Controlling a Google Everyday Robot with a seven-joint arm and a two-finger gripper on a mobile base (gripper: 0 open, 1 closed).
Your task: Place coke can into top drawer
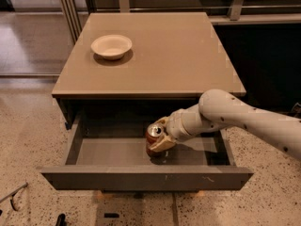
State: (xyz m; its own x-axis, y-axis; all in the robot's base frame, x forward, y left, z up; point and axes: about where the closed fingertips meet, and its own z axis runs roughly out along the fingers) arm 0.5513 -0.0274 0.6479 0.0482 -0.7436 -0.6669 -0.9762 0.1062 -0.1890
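The top drawer (146,177) is pulled open below the tan cabinet top; its dark-grey scratched front panel faces me. The coke can (154,138), red-brown with a silver top, stands upright inside the drawer near the middle, low over or on the drawer floor. My gripper (161,135) reaches in from the right on a white arm and is opening around the can, its pale fingers (162,144) at the can's right and front side.
A white bowl (111,46) sits on the cabinet top (178,55) at the back left. Speckled floor lies around the cabinet. Dark metal pieces (14,197) lie on the floor at lower left. A dark shelf unit stands at the right.
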